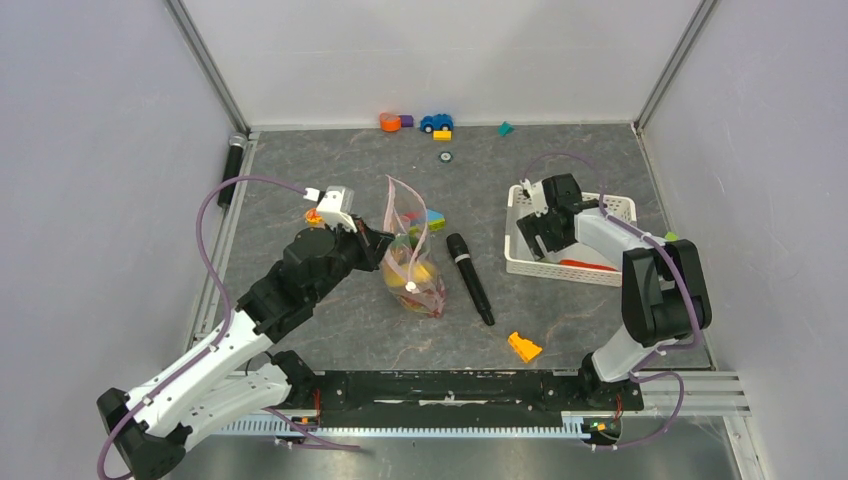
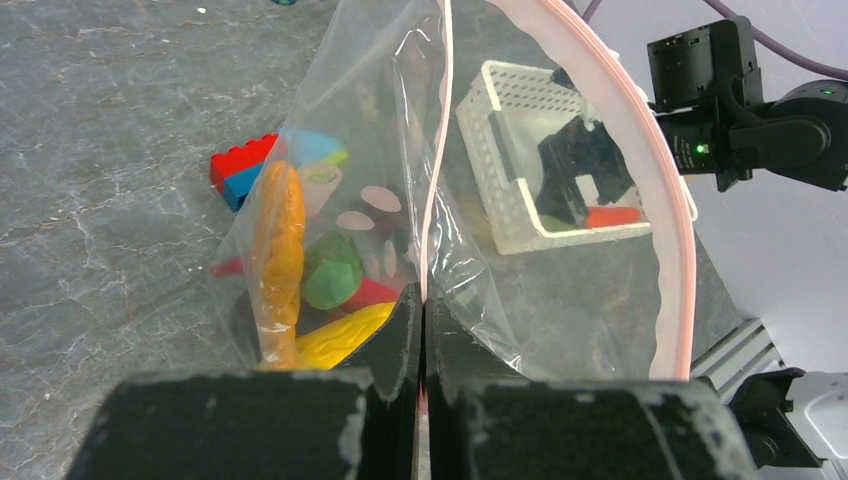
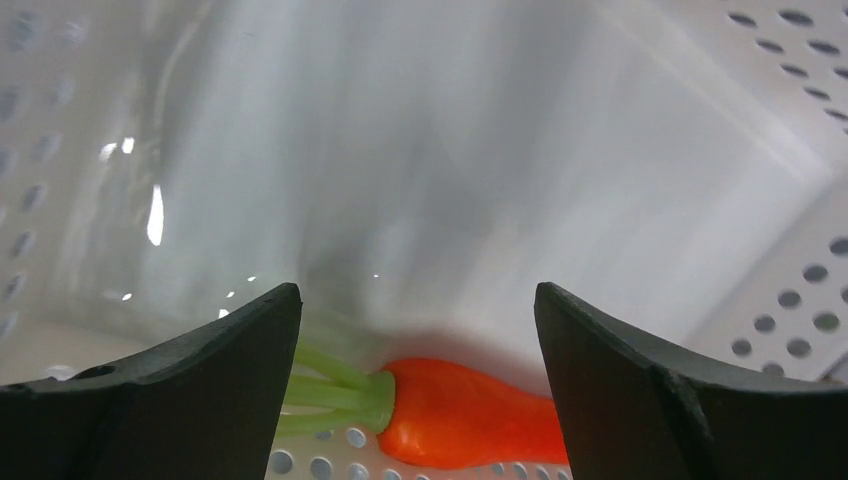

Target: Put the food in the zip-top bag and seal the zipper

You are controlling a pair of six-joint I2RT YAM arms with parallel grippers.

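The clear zip-top bag [image 1: 410,262] stands mouth up in the middle of the table. My left gripper [image 2: 424,305] is shut on its pink zipper strip [image 2: 440,150], holding one lip up; the other lip [image 2: 668,200] arcs away, so the mouth is open. Inside lie toy foods: an orange one [image 2: 280,240], a green one [image 2: 332,272], a yellow one [image 2: 340,338] and a red one [image 2: 372,293]. My right gripper [image 3: 418,325] is open inside the white basket [image 1: 618,208], its fingers beside an orange carrot [image 3: 465,412] with green stalks lying on the basket floor.
A black microphone [image 1: 470,278] lies right of the bag. Colourful bricks [image 2: 240,168] sit behind the bag. An orange wedge block [image 1: 524,346] lies near the front. More toys [image 1: 436,123] and a teal piece [image 1: 505,128] sit at the back wall. A black cylinder [image 1: 232,160] lies far left.
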